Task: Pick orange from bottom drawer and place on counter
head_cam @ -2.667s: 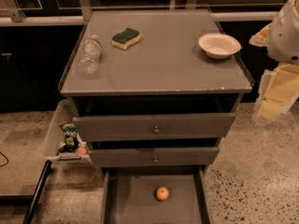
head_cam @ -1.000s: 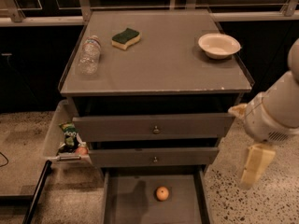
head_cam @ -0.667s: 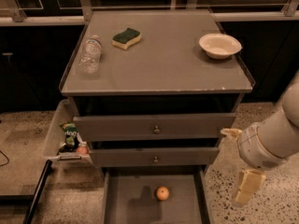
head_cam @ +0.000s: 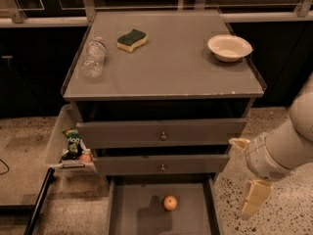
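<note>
The orange (head_cam: 169, 202) lies on the floor of the open bottom drawer (head_cam: 134, 212), near its middle. The counter (head_cam: 171, 67) is the grey cabinet top above it. My gripper (head_cam: 248, 172) hangs at the right of the cabinet, level with the lower drawers, right of the orange and higher than it. Its two cream fingers (head_cam: 255, 199) stand wide apart with nothing between them. The arm comes in from the right edge.
On the counter are a white bowl (head_cam: 229, 47) at the back right, a green and yellow sponge (head_cam: 131, 39) and a lying plastic bottle (head_cam: 93, 57) at the left. Two knobbed drawers (head_cam: 163, 136) are shut. A side bin (head_cam: 57, 146) holds a green snack packet (head_cam: 73, 140) and a reddish item (head_cam: 86, 156).
My arm has come down from beside the counter's right edge to beside the lower drawers. The orange and the things on the counter have not moved.
</note>
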